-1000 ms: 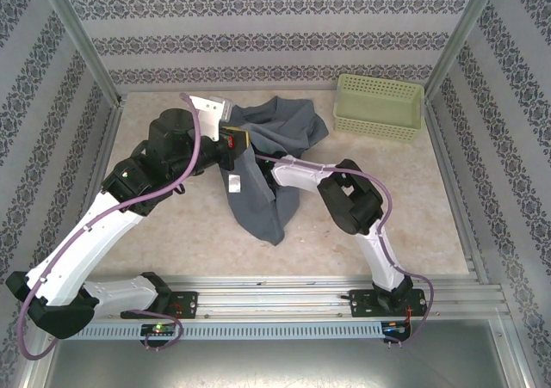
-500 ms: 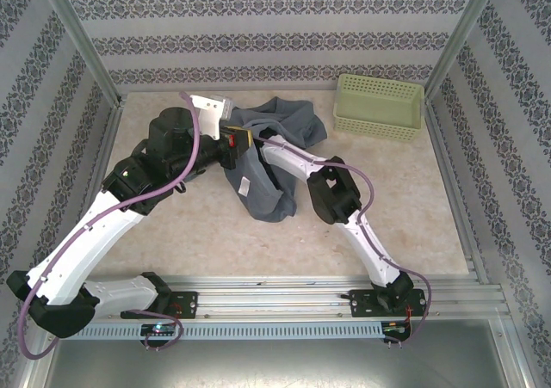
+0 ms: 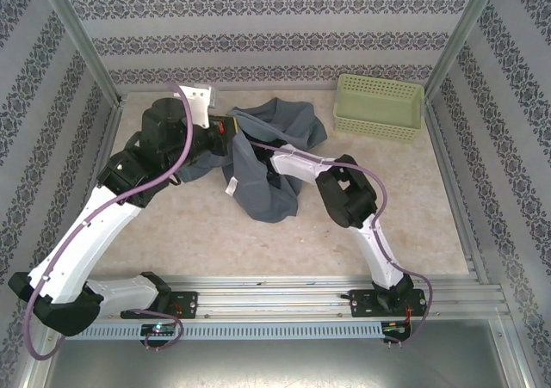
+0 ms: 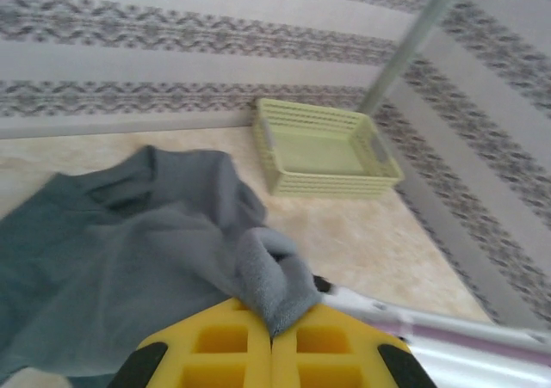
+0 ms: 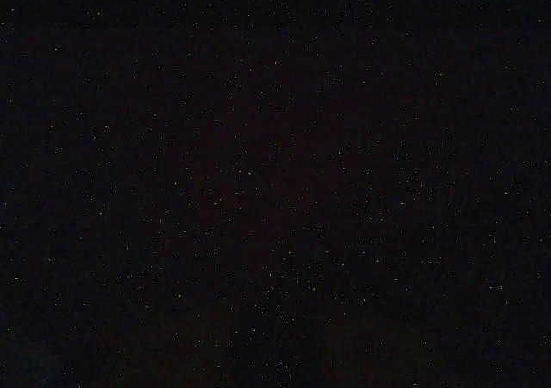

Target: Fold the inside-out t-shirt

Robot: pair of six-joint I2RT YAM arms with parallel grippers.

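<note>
The inside-out t-shirt is a slate blue-grey heap in the middle of the table, partly lifted at its left side. My left gripper is shut on a fold of it, and the cloth bunches up between the yellow fingers in the left wrist view. My right arm reaches leftwards into the shirt, its gripper end covered by cloth. The right wrist view is all dark, so how those jaws stand is hidden.
A pale green perforated basket stands at the back right, also seen past the shirt. Patterned walls and metal posts close in the table. Bare tabletop lies to the right and in front of the shirt.
My left gripper has drawn back and to the left with the fold in it. The right gripper has barely shifted while inside the shirt, and the shirt's near end has pulled back from the front.
</note>
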